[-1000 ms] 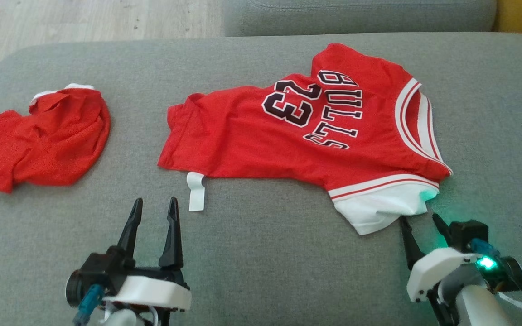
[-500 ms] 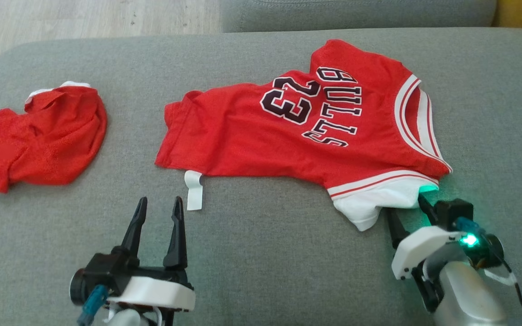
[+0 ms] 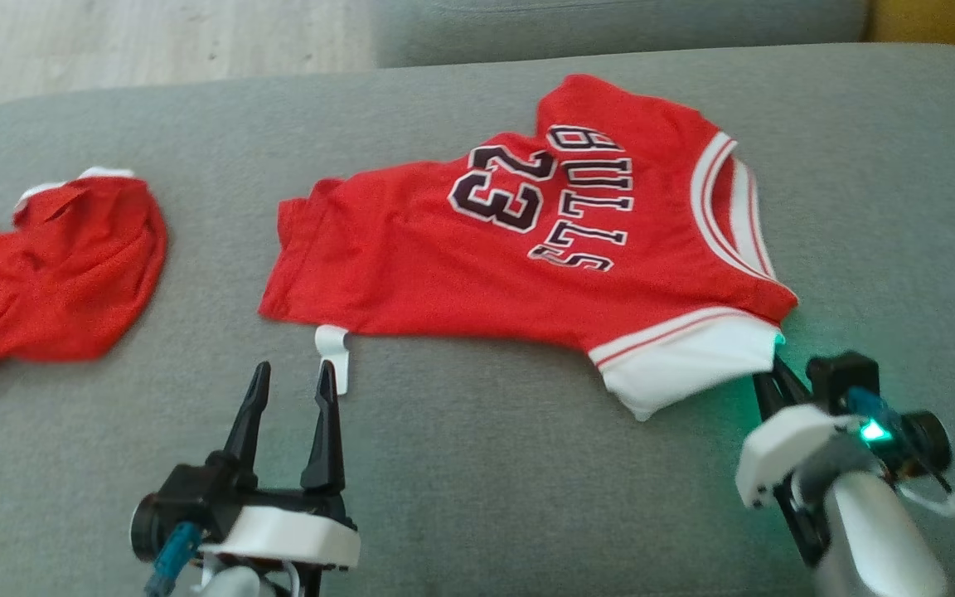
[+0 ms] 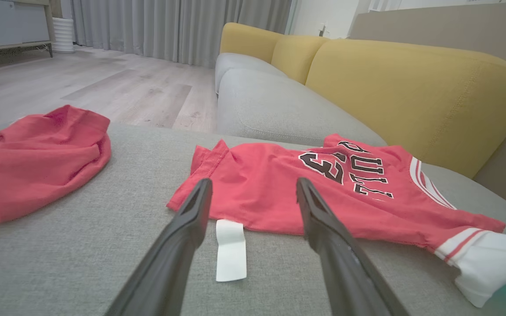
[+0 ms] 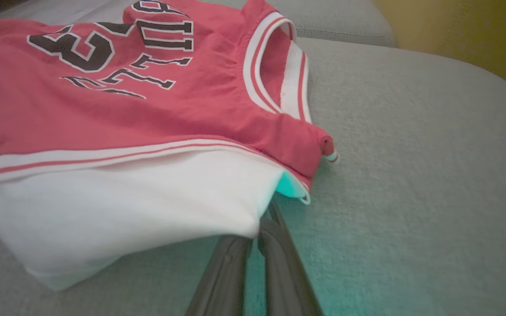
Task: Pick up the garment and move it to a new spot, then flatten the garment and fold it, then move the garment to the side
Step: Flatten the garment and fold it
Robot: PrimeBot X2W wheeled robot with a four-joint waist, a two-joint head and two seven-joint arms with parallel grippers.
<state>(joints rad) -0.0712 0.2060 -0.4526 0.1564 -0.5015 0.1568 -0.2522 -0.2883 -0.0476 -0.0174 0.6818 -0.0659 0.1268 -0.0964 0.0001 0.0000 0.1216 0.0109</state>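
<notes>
The garment (image 3: 411, 257) is a red jersey printed "BULLS 23" with white trim, lying spread on the grey cushion (image 3: 486, 481). My right gripper (image 3: 770, 383) is shut on the near right corner of its white sleeve. In the right wrist view the garment (image 5: 103, 114) lies ahead and my right gripper (image 5: 262, 228) has its fingers pressed together, tips tucked under the white cloth. My left gripper (image 3: 292, 377) stands open just short of the hem. The left wrist view shows the garment (image 4: 275, 188) beyond my left gripper (image 4: 253, 186), whose fingers straddle a white label (image 4: 231, 248).
A second red garment (image 3: 55, 265) lies bunched at the far left of the cushion. The white label (image 3: 335, 352) sticks out from the jersey's near hem. A yellow sofa back (image 4: 411, 87) rises beyond, with wooden floor (image 4: 103, 87) to the left.
My right gripper moved forward to the white sleeve corner and closed on it. The left gripper stayed open. The head camera shifted, sliding the scene slightly left.
</notes>
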